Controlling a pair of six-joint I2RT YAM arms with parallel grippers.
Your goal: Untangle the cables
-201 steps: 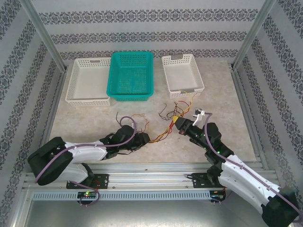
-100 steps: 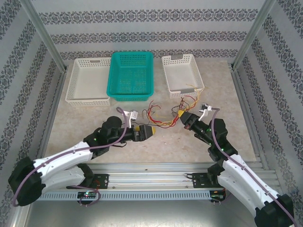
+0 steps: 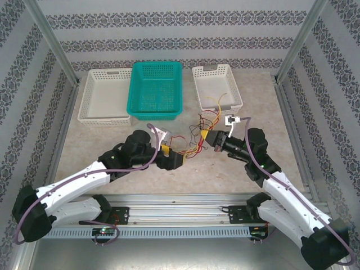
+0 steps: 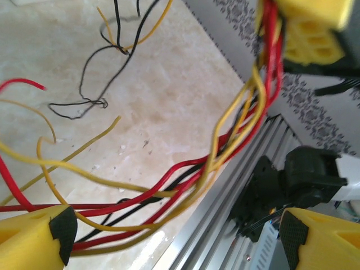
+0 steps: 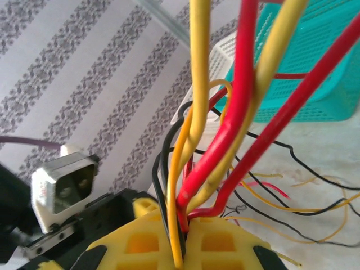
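The left gripper (image 3: 175,160) sits just below the middle of the top view with its yellow fingers spread wide. Its wrist view shows one fingertip in each bottom corner and nothing pinched between them. The right gripper (image 3: 207,138) is just up and to the right of it, closed on the cables (image 3: 194,147). In the right wrist view the red, yellow and black strands rise out of the seam between its pressed-together fingers (image 5: 219,247).

The move ahead turns on the line between the two grippers. The bundle is short in the top view and slants from the left gripper at lower left up to the right gripper at upper right. The left wrist view shows the same line. The strands enter low beside the left fingertip, cross the gap between the fingers, and climb to the upper right corner of the frame, where the other gripper's yellow fingers clamp them.

Loose ends fan out over the table (image 3: 95,140) toward the top of the frame, and one yellow loop reaches the front of the white basket (image 3: 211,68).

With the right gripper anchoring one end, I judge the left gripper the free one. It is also nearest the unclamped stretch, which lies up and to the right of it. A pull down and to the left, along that slant, looks likeliest to draw a strand clear.
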